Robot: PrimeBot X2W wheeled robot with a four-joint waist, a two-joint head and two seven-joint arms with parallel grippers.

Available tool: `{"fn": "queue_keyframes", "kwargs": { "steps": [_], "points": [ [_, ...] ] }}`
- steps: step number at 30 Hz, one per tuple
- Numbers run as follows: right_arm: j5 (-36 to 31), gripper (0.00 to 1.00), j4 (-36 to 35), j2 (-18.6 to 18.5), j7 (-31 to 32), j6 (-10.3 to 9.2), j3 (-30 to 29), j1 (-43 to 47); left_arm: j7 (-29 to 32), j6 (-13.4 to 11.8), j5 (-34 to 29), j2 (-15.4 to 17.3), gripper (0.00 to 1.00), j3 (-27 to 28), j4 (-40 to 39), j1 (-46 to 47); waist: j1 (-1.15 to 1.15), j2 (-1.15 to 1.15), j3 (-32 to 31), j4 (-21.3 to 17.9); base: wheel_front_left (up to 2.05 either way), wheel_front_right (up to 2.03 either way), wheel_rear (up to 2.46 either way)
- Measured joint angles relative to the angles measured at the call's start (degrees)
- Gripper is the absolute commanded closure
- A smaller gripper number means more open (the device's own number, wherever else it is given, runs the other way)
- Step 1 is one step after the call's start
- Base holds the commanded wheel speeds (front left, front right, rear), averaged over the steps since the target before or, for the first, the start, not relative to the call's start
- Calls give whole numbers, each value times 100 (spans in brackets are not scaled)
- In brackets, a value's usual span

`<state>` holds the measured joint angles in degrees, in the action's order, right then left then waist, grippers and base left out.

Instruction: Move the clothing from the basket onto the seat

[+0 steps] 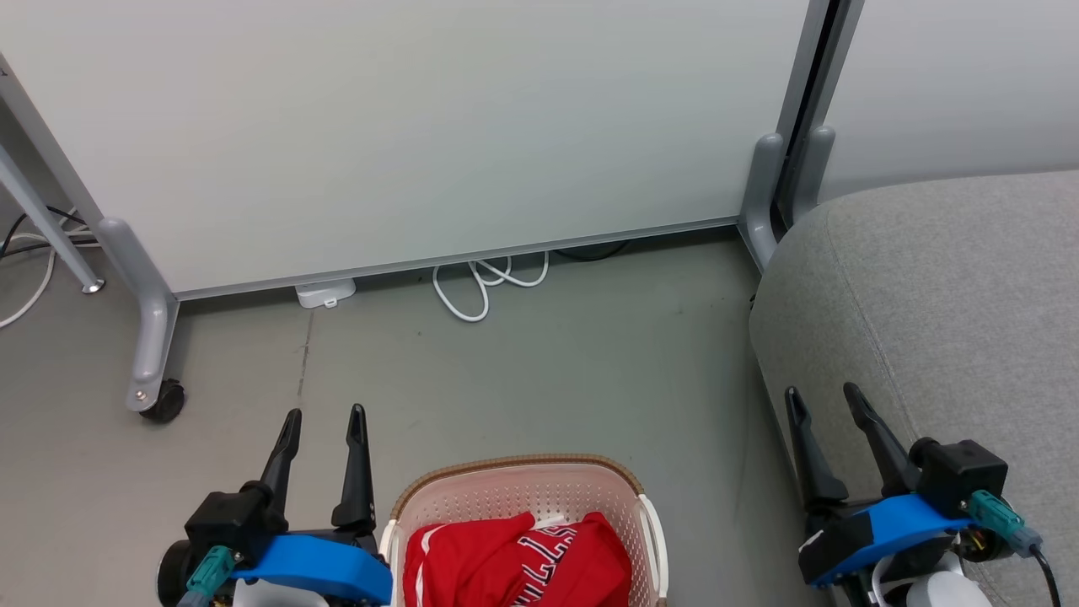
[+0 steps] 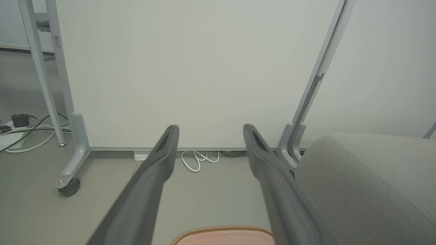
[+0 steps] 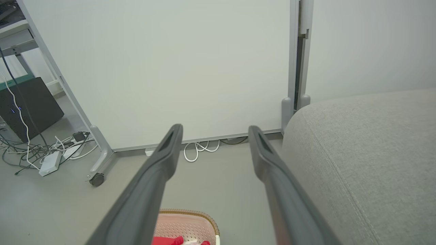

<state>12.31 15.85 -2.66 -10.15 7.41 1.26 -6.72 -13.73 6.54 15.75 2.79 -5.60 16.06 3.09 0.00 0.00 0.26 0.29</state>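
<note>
Both of my grippers are empty, fingers held apart and pointing away from me. My left gripper [image 1: 325,411] sits just left of the basket [image 1: 523,462], which stands on the grey floor [image 1: 548,371] nearest me, between my arms. The red clothing [image 1: 506,561] lies bunched inside the basket, with white lettering showing on the right of the pile. My right gripper [image 1: 820,390] is well to the right of the basket, at the near left edge of the seat [image 1: 944,295]. Farther off, a looped white cable [image 1: 485,282] lies on the floor below a pale wall panel [image 1: 421,126], which has a caster [image 1: 164,403] at its left foot.
</note>
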Motion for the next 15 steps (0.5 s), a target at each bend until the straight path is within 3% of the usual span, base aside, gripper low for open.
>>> {"fn": "queue_keyframes", "kwargs": {
  "steps": [15],
  "points": [
    [-513, 0, 2, -3, -120, 7, -21, -42, -126, -44, -338, 2, 0, -86, 9, -2, 0, 0, 36, -6, 0, 0, 0]
  ]
}}
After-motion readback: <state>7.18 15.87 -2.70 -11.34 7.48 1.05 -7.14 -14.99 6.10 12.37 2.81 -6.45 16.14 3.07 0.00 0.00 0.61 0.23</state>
